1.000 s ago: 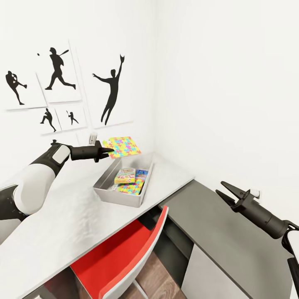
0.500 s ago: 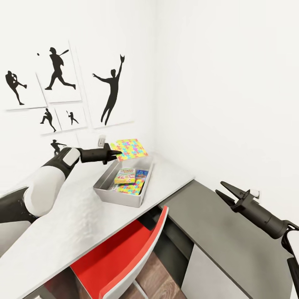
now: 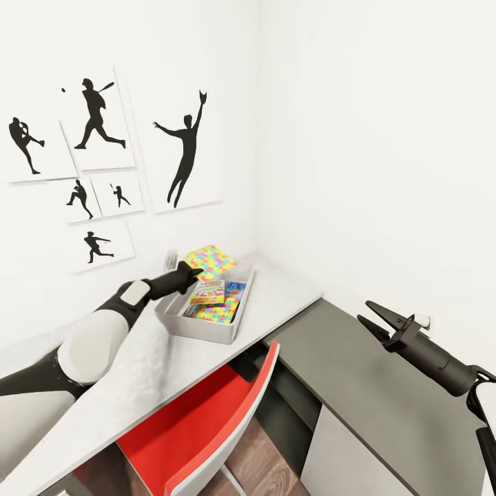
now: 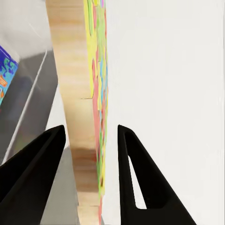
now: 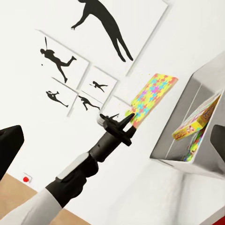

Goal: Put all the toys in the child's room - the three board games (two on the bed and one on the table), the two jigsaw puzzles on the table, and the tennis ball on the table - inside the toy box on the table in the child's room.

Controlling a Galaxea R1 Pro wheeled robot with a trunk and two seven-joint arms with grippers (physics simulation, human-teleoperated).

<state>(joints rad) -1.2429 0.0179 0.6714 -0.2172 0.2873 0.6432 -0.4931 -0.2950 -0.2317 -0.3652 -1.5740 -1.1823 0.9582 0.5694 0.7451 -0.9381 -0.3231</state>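
Note:
My left gripper (image 3: 187, 270) is shut on a jigsaw puzzle (image 3: 209, 260), a thin panel of yellow, pink, blue and green pieces, held tilted just over the far end of the toy box (image 3: 200, 329). The left wrist view shows that panel (image 4: 86, 93) edge-on between the two black fingers. In the grey box lie two board games (image 3: 208, 291) and another puzzle panel (image 3: 215, 313). The box stands on the pale grey table (image 3: 289, 289). Well to the right of the box, my right gripper (image 3: 364, 310) hangs open and empty above a dark grey cabinet (image 3: 365, 386).
A red chair (image 3: 200, 420) is tucked under the table's front edge. Baseball-player prints (image 3: 182, 148) hang on the white wall behind the table. The room corner is close behind the box. A small red dot (image 5: 26, 178) marks the wall in the right wrist view.
My left arm has swung forward and down, carrying the puzzle from above the box's far left corner to lower over its far end, and the panel has tilted. The right arm has not moved.

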